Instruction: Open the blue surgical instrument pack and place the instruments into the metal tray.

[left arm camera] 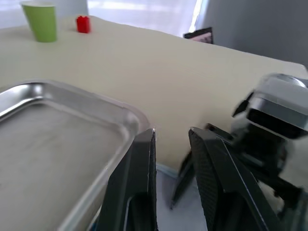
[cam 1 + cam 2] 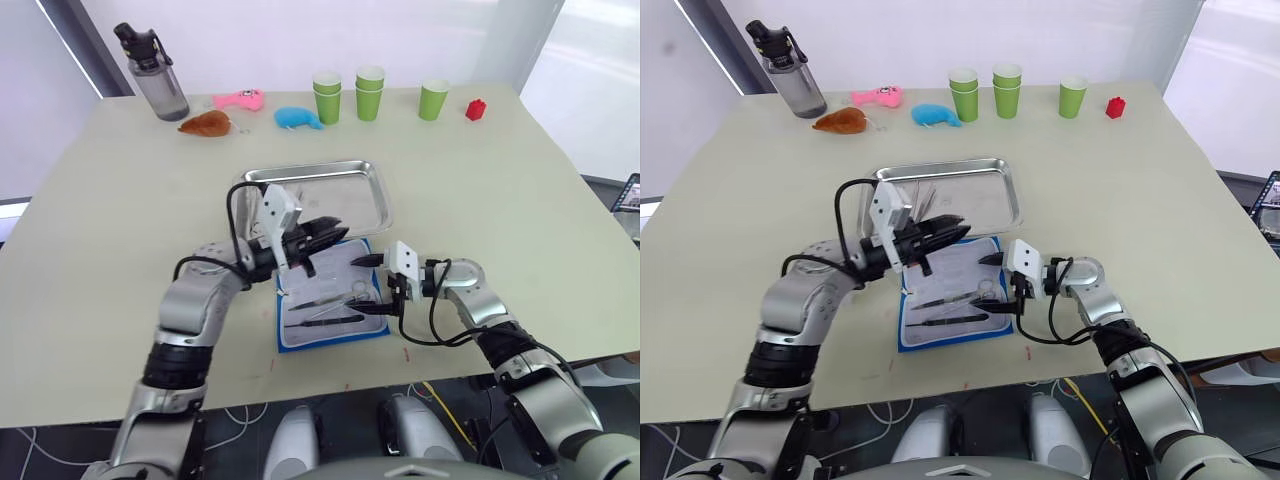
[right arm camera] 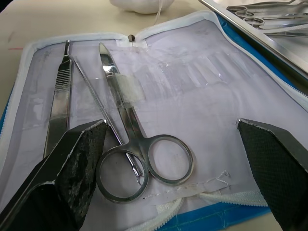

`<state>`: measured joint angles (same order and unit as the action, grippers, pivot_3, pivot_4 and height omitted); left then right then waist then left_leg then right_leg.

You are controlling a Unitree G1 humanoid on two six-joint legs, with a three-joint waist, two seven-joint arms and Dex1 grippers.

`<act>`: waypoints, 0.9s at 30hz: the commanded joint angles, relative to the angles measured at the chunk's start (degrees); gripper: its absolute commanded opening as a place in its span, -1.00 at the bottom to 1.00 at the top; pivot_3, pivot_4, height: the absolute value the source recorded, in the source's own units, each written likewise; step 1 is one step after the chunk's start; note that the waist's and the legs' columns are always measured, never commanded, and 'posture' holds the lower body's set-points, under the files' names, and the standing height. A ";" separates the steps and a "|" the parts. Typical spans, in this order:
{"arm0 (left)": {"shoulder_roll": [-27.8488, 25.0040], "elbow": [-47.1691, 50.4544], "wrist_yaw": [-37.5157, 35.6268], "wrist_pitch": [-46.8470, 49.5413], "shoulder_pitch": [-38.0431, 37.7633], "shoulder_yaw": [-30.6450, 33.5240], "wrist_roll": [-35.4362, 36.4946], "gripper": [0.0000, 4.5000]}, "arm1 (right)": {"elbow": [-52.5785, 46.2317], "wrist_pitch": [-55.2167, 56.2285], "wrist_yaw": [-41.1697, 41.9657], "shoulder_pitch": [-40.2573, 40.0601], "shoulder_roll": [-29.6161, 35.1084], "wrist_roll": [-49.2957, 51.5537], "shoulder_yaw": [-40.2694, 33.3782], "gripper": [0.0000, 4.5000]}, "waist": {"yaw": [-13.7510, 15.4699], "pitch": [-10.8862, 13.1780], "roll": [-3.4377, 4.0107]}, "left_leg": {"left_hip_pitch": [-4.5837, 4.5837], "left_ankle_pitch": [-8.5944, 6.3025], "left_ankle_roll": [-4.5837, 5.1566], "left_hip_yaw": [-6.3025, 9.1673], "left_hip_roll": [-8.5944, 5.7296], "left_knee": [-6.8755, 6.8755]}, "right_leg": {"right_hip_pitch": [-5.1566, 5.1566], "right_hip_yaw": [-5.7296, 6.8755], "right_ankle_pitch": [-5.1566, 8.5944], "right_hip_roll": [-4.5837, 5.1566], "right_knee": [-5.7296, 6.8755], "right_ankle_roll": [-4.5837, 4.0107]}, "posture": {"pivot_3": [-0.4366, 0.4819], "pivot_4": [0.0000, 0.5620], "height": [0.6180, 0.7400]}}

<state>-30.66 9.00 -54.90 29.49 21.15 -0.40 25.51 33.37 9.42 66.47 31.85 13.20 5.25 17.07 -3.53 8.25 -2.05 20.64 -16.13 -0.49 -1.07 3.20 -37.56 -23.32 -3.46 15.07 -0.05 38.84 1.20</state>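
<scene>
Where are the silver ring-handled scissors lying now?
The silver ring-handled scissors lie in the open blue fabric pack, between the right pincer fingers, beside a flat silver handle.

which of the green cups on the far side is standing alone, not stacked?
The rightmost green cup, next to the small red block. It is a single cup; the two green cups to its left each show a doubled rim, stacked pairs.

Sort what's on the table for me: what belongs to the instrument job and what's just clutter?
Job: open blue surgical instrument pack; scissors and scalpel handle in its pockets; metal tray, already holding some instruments.

Clutter: water bottle, five green cups, red block, pink toy, blue toy, brown toy.
</scene>
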 commanded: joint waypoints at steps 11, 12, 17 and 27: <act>-20.00 -1.70 -27.77 -12.18 -6.18 4.31 3.48 0.98 | 4.85 -2.06 0.04 -3.40 0.42 -3.69 3.12 1.00 | -0.03 0.04 0.03 | 0.01 0.00 0.01 -0.06 0.04 0.08 | -0.04 0.05 0.04 -0.03 -0.06 -0.03 | -0.05 -0.47 0.91; -21.04 -2.72 -29.61 -14.01 -6.49 4.71 3.47 0.98 | 4.91 -2.05 0.07 -3.35 0.38 -3.70 3.12 1.00 | -0.02 0.04 0.03 | 0.00 0.00 0.01 -0.06 0.04 0.10 | -0.04 0.05 0.06 -0.02 -0.05 -0.05 | -0.05 -0.47 0.91; -24.38 -7.93 -36.92 -20.15 -6.28 6.46 4.41 0.98 | 5.12 -1.89 0.36 -3.24 0.50 -3.72 3.10 1.00 | 0.01 0.06 0.07 | 0.01 0.00 0.02 -0.11 0.04 0.10 | -0.11 -0.07 0.14 0.02 -0.04 -0.19 | -0.05 -0.47 0.91; -23.66 -10.10 -35.94 -24.35 -6.50 2.72 5.18 0.98 | 4.98 -1.93 0.50 -3.29 0.57 -3.80 2.97 1.00 | -0.65 0.00 -0.04 | 0.01 -0.12 0.22 -0.27 -0.11 0.09 | -0.09 -0.28 0.19 0.44 -0.05 0.25 | -0.05 -0.47 0.91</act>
<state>-55.99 -3.70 -89.30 6.29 15.53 3.44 30.29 33.56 9.51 67.80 31.76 13.41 5.27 17.00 -4.18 8.24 -2.09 20.62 -16.29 -0.20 -1.35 3.01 -37.46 -23.36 -3.74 15.31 0.53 38.80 1.53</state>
